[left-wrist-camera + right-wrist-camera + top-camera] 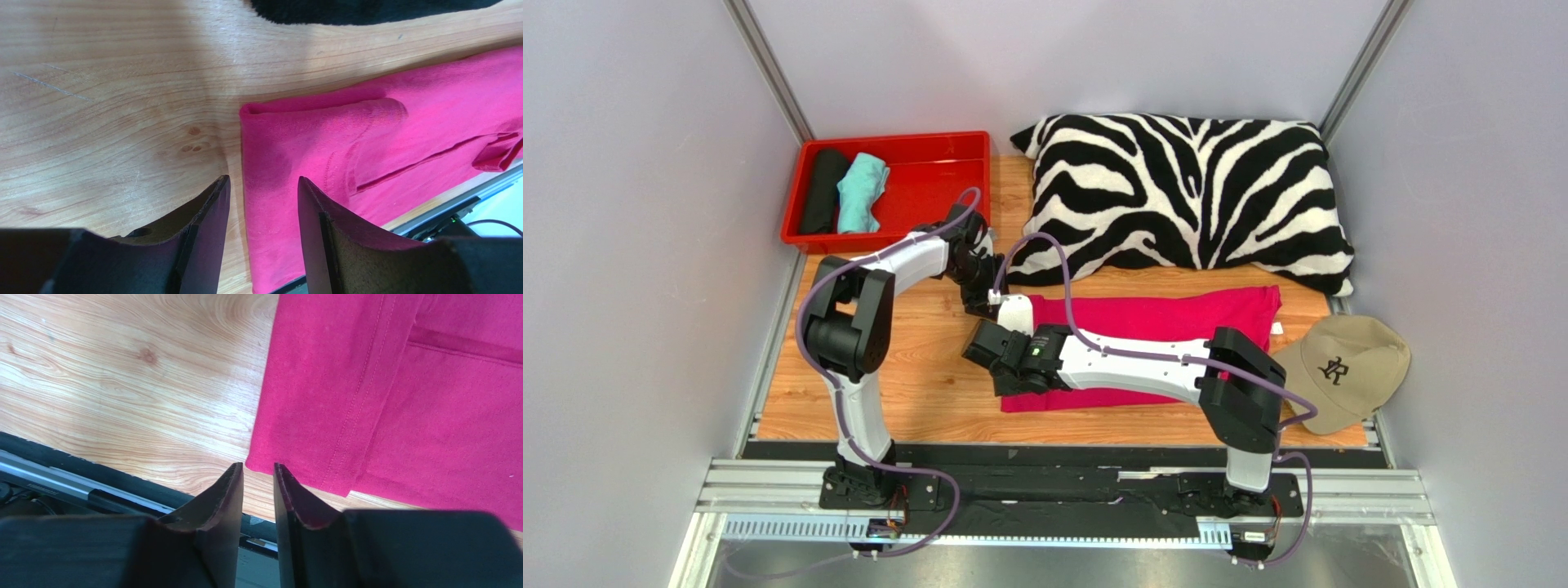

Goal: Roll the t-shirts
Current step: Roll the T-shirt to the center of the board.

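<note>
Your workplace is a robotics lab's test cell, furnished with household things. Plain grey panel walls (634, 245) close it in on three sides, joined at the far corners by bare aluminium posts (768, 67). Your left arm (848, 331) and right arm (1241, 392) stand bolted to a slotted aluminium rail (1075, 490) at the near edge of a pale wooden bench (916, 368), with purple cables (1063, 282) looping along them. The domestic touches sit on that bench: a zebra-striped pillow (1192, 196), a beige cap (1345, 368), a red plastic tray (891, 137) holding a black roll (821, 190) and a teal roll (860, 192), and a magenta-pink t-shirt (1173, 316) lying flat.
</note>
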`<state>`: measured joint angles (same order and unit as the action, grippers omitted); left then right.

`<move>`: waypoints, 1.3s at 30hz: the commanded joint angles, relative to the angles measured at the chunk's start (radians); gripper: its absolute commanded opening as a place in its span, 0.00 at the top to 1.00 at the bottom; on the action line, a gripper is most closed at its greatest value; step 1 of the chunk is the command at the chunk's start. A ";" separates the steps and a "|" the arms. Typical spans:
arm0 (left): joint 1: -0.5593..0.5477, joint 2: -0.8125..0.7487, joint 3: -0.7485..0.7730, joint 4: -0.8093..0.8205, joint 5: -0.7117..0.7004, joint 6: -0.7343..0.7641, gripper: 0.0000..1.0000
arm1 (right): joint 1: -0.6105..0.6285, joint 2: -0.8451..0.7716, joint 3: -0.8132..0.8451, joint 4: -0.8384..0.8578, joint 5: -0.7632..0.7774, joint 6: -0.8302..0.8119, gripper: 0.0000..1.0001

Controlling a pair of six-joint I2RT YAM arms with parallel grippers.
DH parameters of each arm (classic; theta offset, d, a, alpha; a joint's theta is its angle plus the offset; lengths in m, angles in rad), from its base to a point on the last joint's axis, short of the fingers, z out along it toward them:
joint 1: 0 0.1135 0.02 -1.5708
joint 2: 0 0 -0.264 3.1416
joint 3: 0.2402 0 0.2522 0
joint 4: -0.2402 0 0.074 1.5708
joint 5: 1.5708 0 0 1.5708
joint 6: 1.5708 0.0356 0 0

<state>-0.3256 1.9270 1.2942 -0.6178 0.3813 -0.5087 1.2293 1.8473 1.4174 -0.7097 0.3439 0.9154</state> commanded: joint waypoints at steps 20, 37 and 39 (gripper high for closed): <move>-0.023 0.055 0.022 -0.030 -0.085 0.004 0.55 | 0.044 0.214 0.166 -0.072 0.017 0.008 0.69; -0.029 0.070 0.042 -0.036 -0.104 0.013 0.56 | 0.073 0.319 0.302 -0.220 0.087 -0.018 0.66; -0.030 0.072 0.043 -0.030 -0.096 0.016 0.55 | 0.075 0.331 0.313 -0.227 0.084 -0.018 0.66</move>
<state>-0.3485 1.9614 1.3182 -0.6544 0.3119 -0.5137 1.2976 2.1407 1.6890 -0.8932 0.4099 0.9077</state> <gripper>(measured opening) 0.444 0.336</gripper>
